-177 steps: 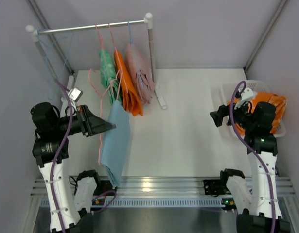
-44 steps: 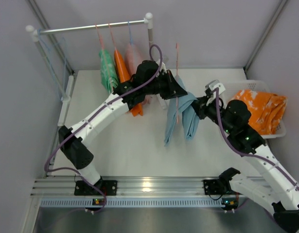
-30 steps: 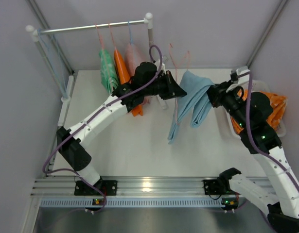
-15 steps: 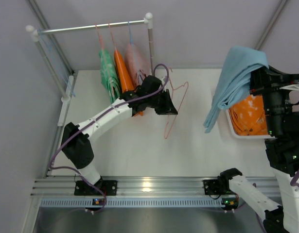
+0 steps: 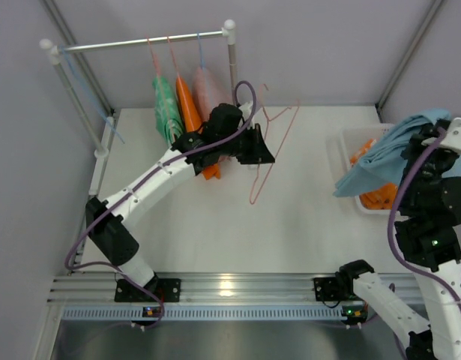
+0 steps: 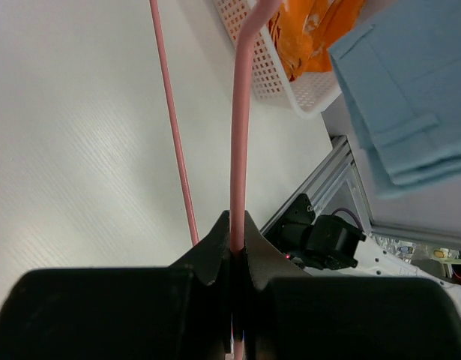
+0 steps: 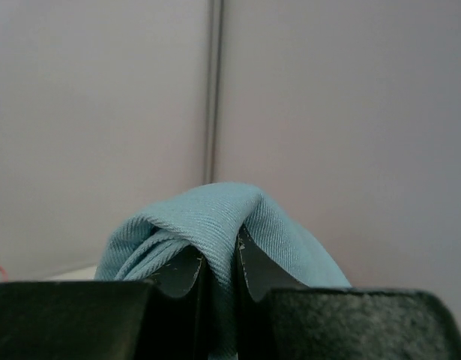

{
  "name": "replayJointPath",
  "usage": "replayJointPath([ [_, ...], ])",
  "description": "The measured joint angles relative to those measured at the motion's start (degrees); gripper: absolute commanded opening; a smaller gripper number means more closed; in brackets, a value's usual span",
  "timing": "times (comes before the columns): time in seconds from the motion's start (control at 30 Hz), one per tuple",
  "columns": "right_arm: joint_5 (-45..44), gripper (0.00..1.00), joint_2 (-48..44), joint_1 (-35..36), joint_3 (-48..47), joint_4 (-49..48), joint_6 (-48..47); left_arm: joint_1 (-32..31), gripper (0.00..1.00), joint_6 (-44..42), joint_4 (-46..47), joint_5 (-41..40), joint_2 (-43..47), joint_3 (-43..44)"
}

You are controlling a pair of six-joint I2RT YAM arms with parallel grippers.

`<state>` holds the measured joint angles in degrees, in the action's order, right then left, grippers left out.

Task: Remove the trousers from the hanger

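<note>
The light blue trousers (image 5: 380, 157) hang free of the hanger, pinched in my shut right gripper (image 7: 221, 262) and draped over its fingers above the white basket (image 5: 336, 154). Orange trousers (image 5: 378, 199) lie in that basket. My left gripper (image 5: 270, 156) is shut on the bare pink wire hanger (image 5: 252, 198), held up over the middle of the table. In the left wrist view the hanger wire (image 6: 238, 135) runs straight up out of the closed jaws, with the blue trousers (image 6: 410, 97) and the basket (image 6: 294, 82) beyond.
A clothes rail (image 5: 140, 41) stands at the back left with green (image 5: 166, 112), orange (image 5: 187, 109) and pink (image 5: 208, 90) garments on hangers, close behind the left arm. Grey walls close in the table on three sides.
The right gripper pulled the blue trousers off the hanger and carried them right and up, over the basket. The left gripper kept the now bare hanger and moved right and down to the middle of the table.
</note>
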<state>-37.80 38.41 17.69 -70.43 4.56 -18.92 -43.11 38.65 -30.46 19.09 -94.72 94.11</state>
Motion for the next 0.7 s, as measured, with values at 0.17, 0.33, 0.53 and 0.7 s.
replayJointPath([
  [0.17,-6.73,0.0,-0.92,-0.33,9.9,-5.79,-10.95,0.0,0.0,-0.7,0.09,-0.68,2.03,1.49],
  [0.33,-8.55,0.0,2.27,-5.64,14.99,-7.1,-15.65,0.0,0.0,-0.68,0.04,-0.85,3.02,1.53],
  [0.53,-3.39,0.0,10.62,-19.23,17.27,-9.84,-14.27,0.0,0.0,-0.68,0.04,-1.01,3.32,1.53],
  [0.7,2.91,0.0,20.17,-24.37,18.25,-14.47,-12.41,0.0,0.0,-1.07,0.09,-1.01,4.11,1.53],
])
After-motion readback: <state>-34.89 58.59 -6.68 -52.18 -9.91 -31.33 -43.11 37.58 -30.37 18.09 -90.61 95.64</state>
